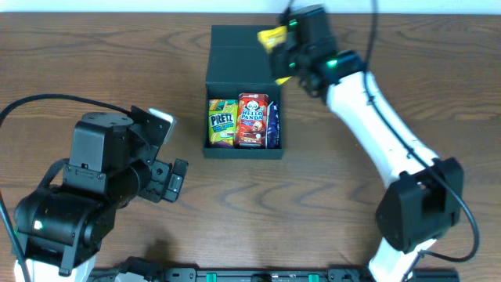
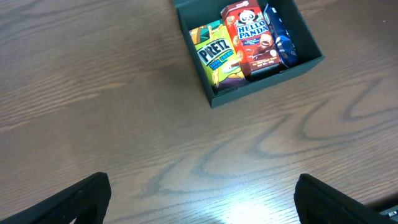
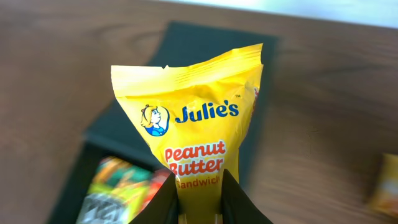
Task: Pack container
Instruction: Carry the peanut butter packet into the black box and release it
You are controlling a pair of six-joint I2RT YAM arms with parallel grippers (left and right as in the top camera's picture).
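**Right hand grips a yellow snack pack above the open container**

At the left, the left hand (image 2: 202,202) hangs over bare wooden tabletop (image 2: 93,93), its two dark fingers (image 2: 81,199) spread wide, released, with nothing between them and nothing touched.

Near the middle of the tabletop, toward the far side, sits the container (image 1: 243,152), a dark teal-black box with its flap lid (image 1: 235,47) folded back flat on the far side. Three snacks stand side by side inside it along the near wall. A green-yellow Pretz box (image 1: 221,122) is at the left, a red Hello Panda box (image 1: 252,120) is in the middle, and a narrow blue pack (image 1: 273,125) is pressed to the right wall. Only a narrow strip along the far wall of the container shows dark floor.

To the right, the right hand (image 3: 199,208) is clenched on the lower end of a yellow Julie's Peanut Butter Sandwich pack (image 3: 193,118). The pack is held off the tabletop, above the far right corner of the container by the lid.
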